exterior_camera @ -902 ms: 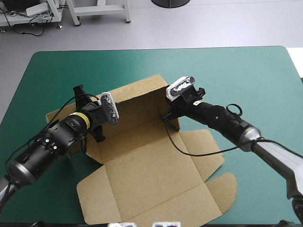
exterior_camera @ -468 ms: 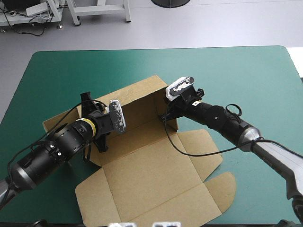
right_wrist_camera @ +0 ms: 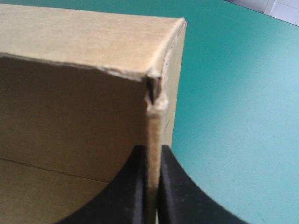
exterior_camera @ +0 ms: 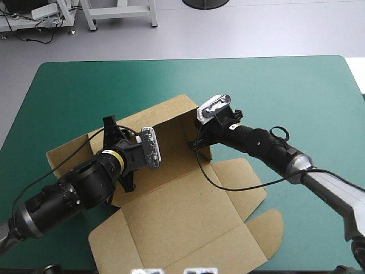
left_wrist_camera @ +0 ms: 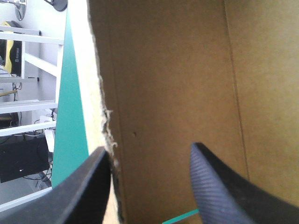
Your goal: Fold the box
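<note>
box: brown, mid-table on teal-green cover, far + R walls up, lid flat twd near edge | R gripper: clamped on R wall edge | L gripper: jaws apart at L wall edge | vs earlier: L arm further twd near edge, box shifted slightly left

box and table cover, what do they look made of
The box looks like plain brown cardboard, matte: its cut edges show pale, frayed fibres and it holds creased folds. The table cover looks like a smooth, even teal-green mat, perhaps rubber or vinyl; I cannot tell which.
</note>
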`<action>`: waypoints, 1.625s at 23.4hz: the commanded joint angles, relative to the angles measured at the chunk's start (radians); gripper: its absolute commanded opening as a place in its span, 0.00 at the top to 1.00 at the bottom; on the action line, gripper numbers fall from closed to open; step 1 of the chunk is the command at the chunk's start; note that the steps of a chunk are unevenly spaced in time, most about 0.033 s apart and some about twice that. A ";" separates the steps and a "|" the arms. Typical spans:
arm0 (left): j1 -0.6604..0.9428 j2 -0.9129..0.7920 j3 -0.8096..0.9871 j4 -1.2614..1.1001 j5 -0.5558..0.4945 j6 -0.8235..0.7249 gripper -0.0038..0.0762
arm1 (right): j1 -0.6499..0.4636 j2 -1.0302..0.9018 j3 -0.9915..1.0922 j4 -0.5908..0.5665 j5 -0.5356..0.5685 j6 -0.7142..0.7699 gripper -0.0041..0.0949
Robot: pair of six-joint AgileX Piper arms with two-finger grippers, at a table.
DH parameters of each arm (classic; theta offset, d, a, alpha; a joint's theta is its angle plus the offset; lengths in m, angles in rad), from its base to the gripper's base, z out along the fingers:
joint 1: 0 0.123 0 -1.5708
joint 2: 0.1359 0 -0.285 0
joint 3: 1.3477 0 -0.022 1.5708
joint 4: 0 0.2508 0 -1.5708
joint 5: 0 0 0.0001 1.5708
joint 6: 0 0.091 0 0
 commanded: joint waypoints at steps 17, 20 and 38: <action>-0.190 -0.012 -0.461 -0.025 0.342 -0.203 0.95 | -0.086 -0.009 -0.087 -0.053 0.138 0.191 0.96; 0.095 -0.006 -0.463 -0.089 0.304 -0.201 0.95 | -0.090 -0.009 -0.172 -0.454 0.250 0.574 0.96; 1.024 0.077 -0.513 -0.972 0.343 0.049 0.96 | -0.090 0.002 -0.644 -0.885 1.066 0.891 0.96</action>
